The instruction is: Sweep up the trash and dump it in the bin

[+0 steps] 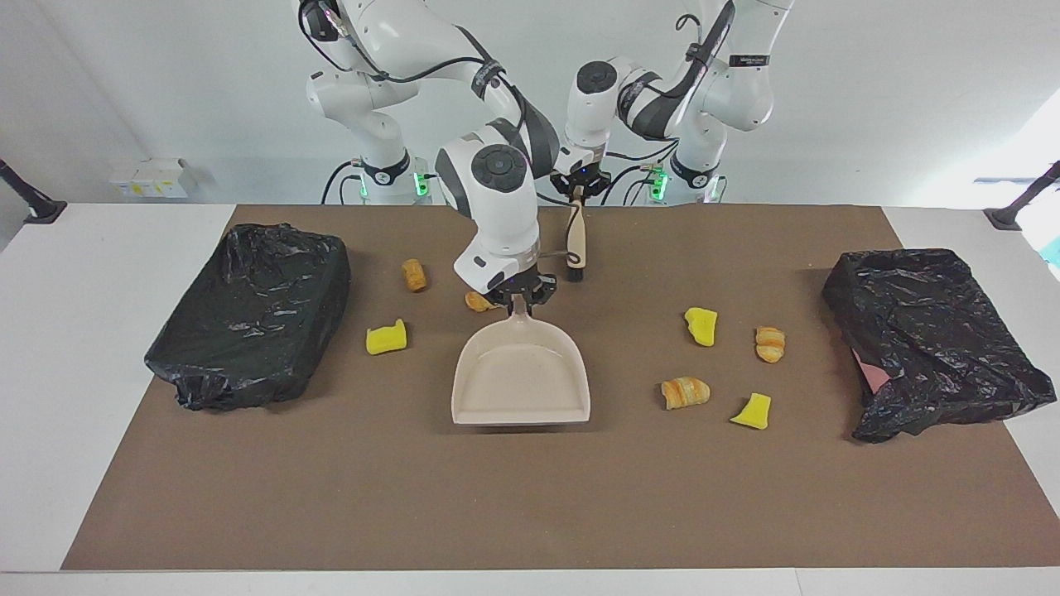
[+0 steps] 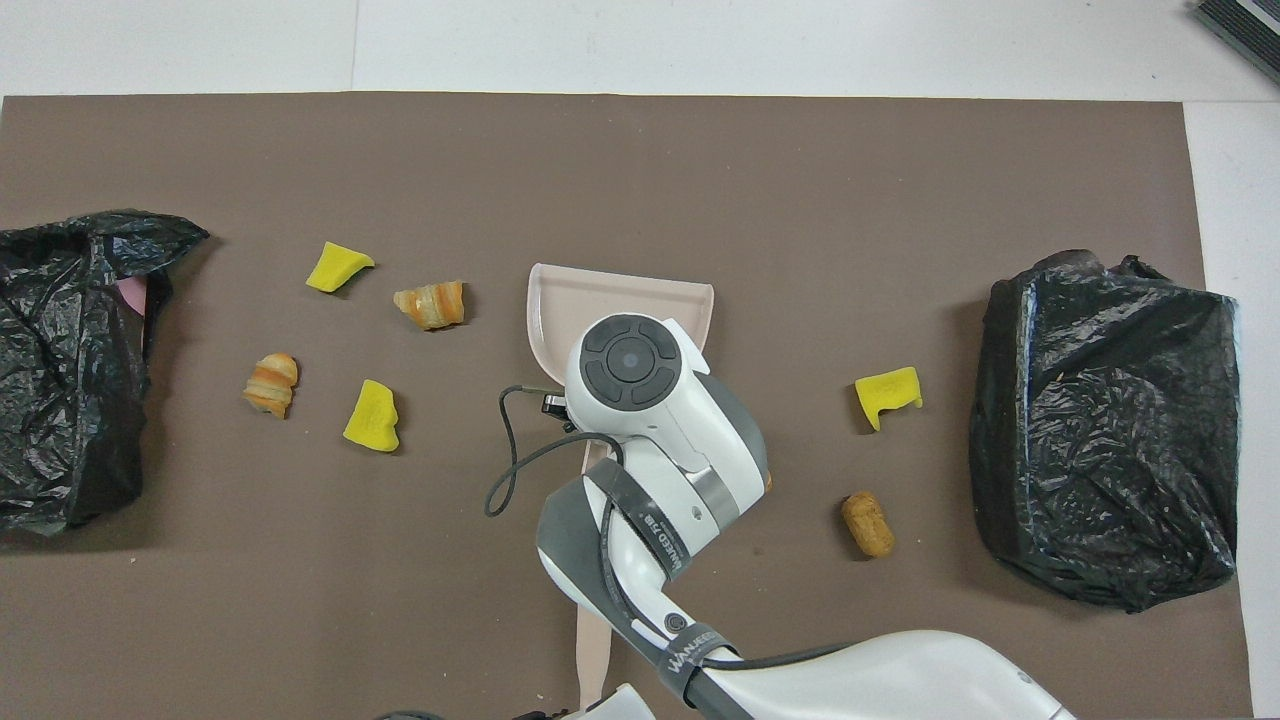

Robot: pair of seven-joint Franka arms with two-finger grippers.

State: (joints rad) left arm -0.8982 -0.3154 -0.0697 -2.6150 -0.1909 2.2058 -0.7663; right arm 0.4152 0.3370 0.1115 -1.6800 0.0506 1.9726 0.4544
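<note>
Gripping the dustpan (image 1: 520, 377) by its handle, the right gripper (image 1: 518, 296) is apparently lifting it; the left gripper (image 1: 577, 189) is clamping the brush (image 1: 576, 240) (hanging bristles-down). Trash (image 1: 685, 391) is lying scattered on the mat beside the pan; setting the lip flat is advisable.

white bench (image 1: 99, 348), top largely covered by a brown mat (image 1: 530, 497) reaching nearly to the edges; bare white margins at both ends. plain white wall (image 1: 166, 83) along the robots' edge. bright daylight enters at the left arm's end. black clamp mounts (image 1: 33, 207) at both corners on the robots' edge. small white box (image 1: 153, 178) against the wall near the right arm's end.
</note>
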